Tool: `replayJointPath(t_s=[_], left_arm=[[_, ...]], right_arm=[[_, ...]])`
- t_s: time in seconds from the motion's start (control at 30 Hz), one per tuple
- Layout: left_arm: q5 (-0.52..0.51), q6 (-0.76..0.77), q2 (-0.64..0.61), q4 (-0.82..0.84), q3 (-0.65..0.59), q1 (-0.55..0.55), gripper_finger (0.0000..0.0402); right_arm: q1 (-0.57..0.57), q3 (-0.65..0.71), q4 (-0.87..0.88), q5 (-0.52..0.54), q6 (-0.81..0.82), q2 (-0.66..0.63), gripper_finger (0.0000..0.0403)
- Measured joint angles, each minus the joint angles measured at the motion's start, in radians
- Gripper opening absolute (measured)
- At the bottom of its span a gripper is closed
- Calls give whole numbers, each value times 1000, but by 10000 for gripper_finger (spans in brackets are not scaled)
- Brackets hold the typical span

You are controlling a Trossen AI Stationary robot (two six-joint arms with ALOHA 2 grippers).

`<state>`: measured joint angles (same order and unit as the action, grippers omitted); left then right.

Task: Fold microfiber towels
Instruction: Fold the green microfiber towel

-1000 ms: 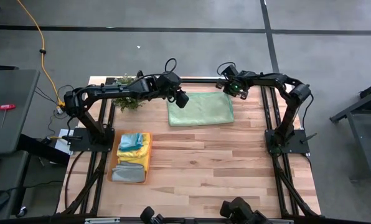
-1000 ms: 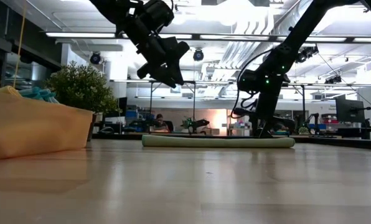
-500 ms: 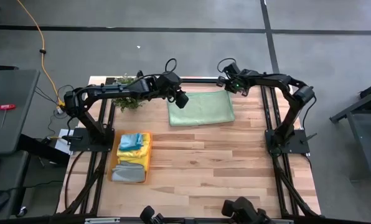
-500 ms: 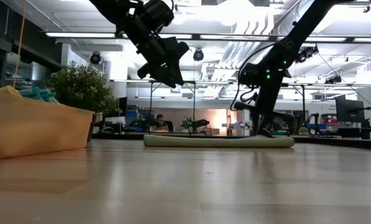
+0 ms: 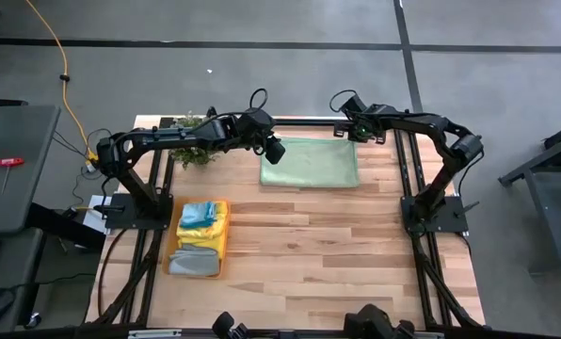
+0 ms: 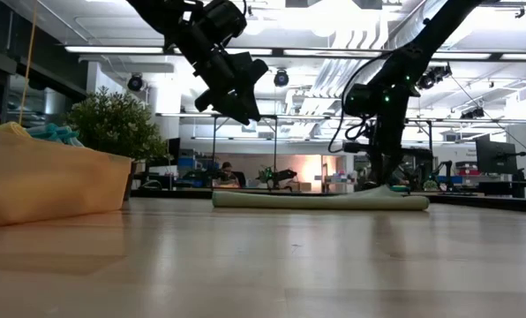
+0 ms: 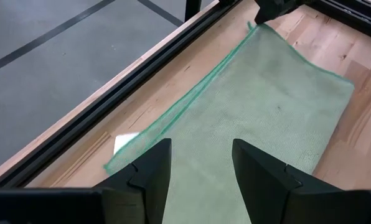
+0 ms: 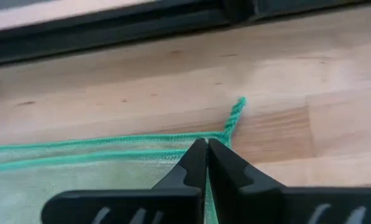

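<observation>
Wooden table (image 5: 299,245) carries my pale green towel (image 5: 310,164), lying folded flat at the far edge. My right gripper (image 8: 206,155) has its jaws pinched together on that towel's far corner, stitched hem just ahead of the tips. My left gripper (image 7: 198,163) hovers above the opposite end, jaws parted, cloth beneath and between them.
</observation>
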<state>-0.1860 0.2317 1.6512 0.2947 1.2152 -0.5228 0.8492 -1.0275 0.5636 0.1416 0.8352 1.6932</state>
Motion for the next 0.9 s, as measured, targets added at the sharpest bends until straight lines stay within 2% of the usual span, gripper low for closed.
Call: replayJointPath(t_s=[0.2, 0.3, 0.4, 0.5, 0.63, 0.8, 0.9], left_arm=[[0, 0, 0, 0, 0, 0, 159], [0, 0, 0, 0, 0, 0, 159], [0, 0, 0, 0, 0, 0, 159], [-1, 0, 0, 0, 0, 0, 159], [-1, 0, 0, 0, 0, 0, 159], [0, 0, 0, 0, 0, 2, 159], [0, 0, 0, 0, 0, 2, 159]], right_arm=[[-11, 0, 10, 5, -11, -6, 0], [-17, -1, -1, -44, -41, -14, 0], [-47, -3, -5, 28, -75, -37, 0], [-43, 0, 12, -36, -85, -42, 0], [-76, -3, 26, 119, -119, -73, 0], [-14, 39, 83, 67, -81, -51, 0], [-29, 45, 93, 47, -93, -67, 0]])
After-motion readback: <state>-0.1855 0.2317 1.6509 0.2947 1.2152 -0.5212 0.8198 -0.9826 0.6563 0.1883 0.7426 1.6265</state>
